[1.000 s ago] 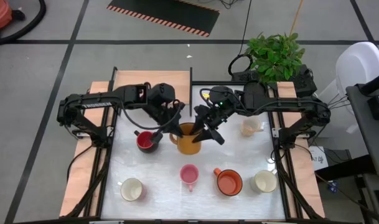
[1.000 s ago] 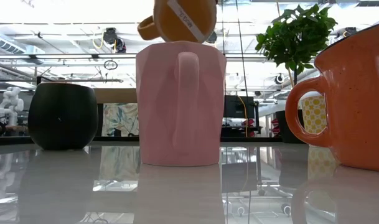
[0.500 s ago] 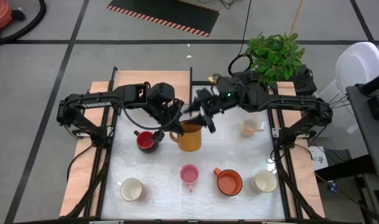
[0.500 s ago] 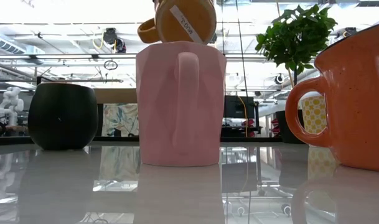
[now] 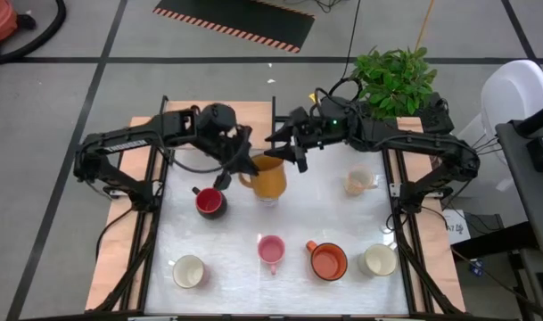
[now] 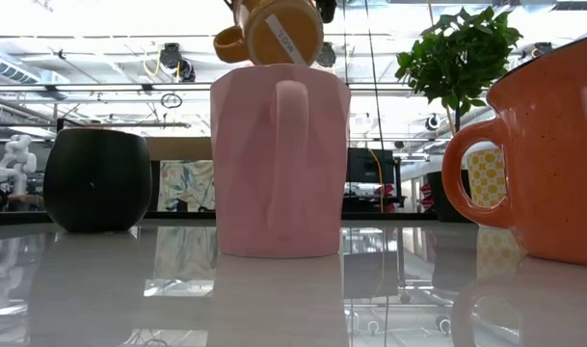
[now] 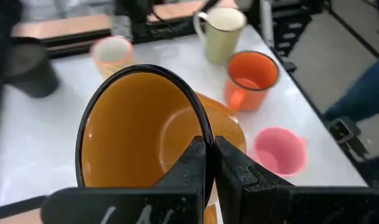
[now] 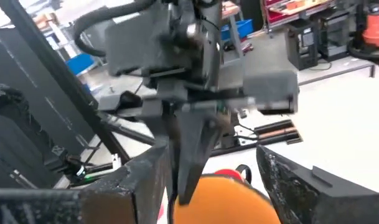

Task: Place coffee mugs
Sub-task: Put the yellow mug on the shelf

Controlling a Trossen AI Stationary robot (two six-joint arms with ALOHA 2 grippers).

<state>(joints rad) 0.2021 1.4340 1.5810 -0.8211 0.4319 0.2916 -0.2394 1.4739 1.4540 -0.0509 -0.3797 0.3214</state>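
Left claw clenched on rim of amber-yellow glazed ceramic mug, held above table; right claw released, just beside. Risk: thin rim grip w/ tilt, so mug may slip.

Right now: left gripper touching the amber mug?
Touching. Left wrist view: the left gripper is pinched shut on the amber mug, one finger inside the rim, one outside.

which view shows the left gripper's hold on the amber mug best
The left wrist view: the left gripper pinches the amber mug rim. The high view shows it smaller, the low view only the mug's underside, the right wrist view just an orange edge.
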